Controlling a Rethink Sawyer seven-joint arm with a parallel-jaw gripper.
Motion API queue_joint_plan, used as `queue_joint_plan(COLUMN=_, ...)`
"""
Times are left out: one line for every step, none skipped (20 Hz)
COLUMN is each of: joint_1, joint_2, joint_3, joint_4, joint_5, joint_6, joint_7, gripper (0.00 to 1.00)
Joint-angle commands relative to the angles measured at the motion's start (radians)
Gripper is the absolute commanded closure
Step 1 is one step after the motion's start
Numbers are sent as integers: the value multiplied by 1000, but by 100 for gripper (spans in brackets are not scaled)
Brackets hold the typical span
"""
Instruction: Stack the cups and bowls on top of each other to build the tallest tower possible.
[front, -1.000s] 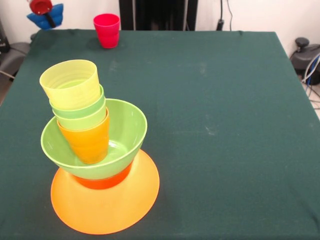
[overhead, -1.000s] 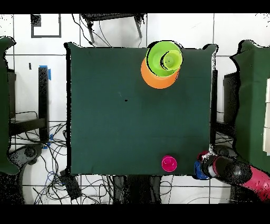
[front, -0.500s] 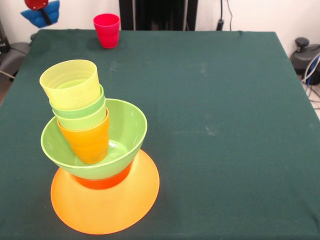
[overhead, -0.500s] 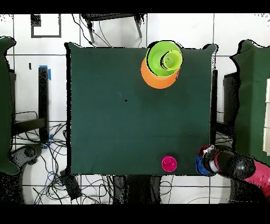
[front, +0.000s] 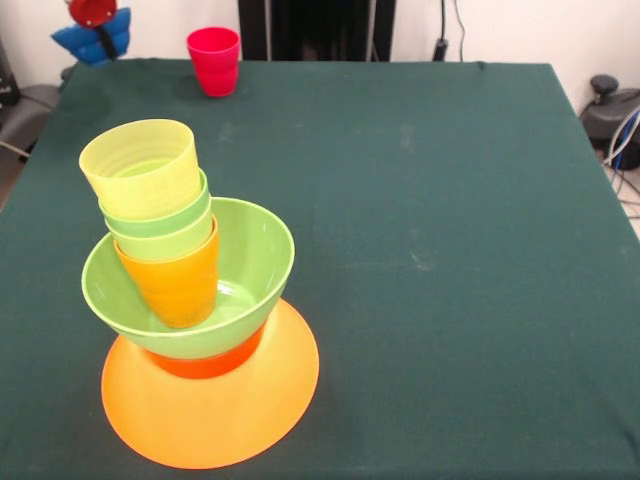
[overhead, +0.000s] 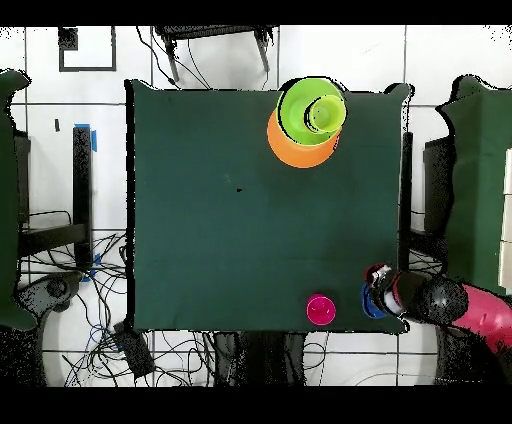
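Note:
The tower stands at the near left of the front view: an upturned large orange bowl, a small orange-red bowl, a lime green bowl, then nested orange, green and yellow cups. From overhead the tower is at the table's top edge. A red cup stands alone at the far left edge, also seen from overhead. My gripper is shut on the small blue bowl, off the table's far left corner; overhead it holds the blue bowl. The purple bowl is out of view.
A round red piece shows just above the blue bowl; I cannot tell what it is. The dark green table carries nothing else. Chairs, cables and floor surround the table in the overhead view.
The gripper with the blue bowl rose slightly and shifted closer to the table's corner near the red cup. The tower and red cup have not moved.

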Motion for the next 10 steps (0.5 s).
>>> queue_joint_plan(joint_1=107, joint_2=28, joint_3=13, joint_4=-70, joint_5=-72, joint_6=15, joint_7=-149, gripper=100)
queue_joint_plan(joint_1=117, joint_2=27, joint_3=11, joint_4=-83, joint_5=-71, joint_6=23, joint_7=-150, gripper=100)
queue_joint_plan(joint_1=127, joint_2=26, joint_3=8, joint_4=-95, joint_5=-71, joint_6=30, joint_7=-150, gripper=100)
queue_joint_plan(joint_1=139, joint_2=24, joint_3=3, joint_4=-106, joint_5=-74, joint_6=35, joint_7=-147, gripper=100)
queue_joint_plan(joint_1=151, joint_2=22, joint_3=-2, joint_4=-116, joint_5=-77, joint_6=41, joint_7=-144, gripper=100)
queue_joint_plan(joint_1=160, joint_2=19, joint_3=-7, joint_4=-121, joint_5=-76, joint_6=45, joint_7=-141, gripper=100)
queue_joint_plan(joint_1=174, joint_2=17, joint_3=-13, joint_4=-136, joint_5=-80, joint_6=52, joint_7=-140, gripper=100)
queue_joint_plan(joint_1=188, joint_2=15, joint_3=-18, joint_4=-151, joint_5=-85, joint_6=58, joint_7=-138, gripper=100)
queue_joint_plan(joint_1=202, joint_2=13, joint_3=-24, joint_4=-165, joint_5=-89, joint_6=65, joint_7=-136, gripper=100)
queue_joint_plan(joint_1=212, joint_2=11, joint_3=-29, joint_4=-174, joint_5=-91, joint_6=70, joint_7=-135, gripper=100)
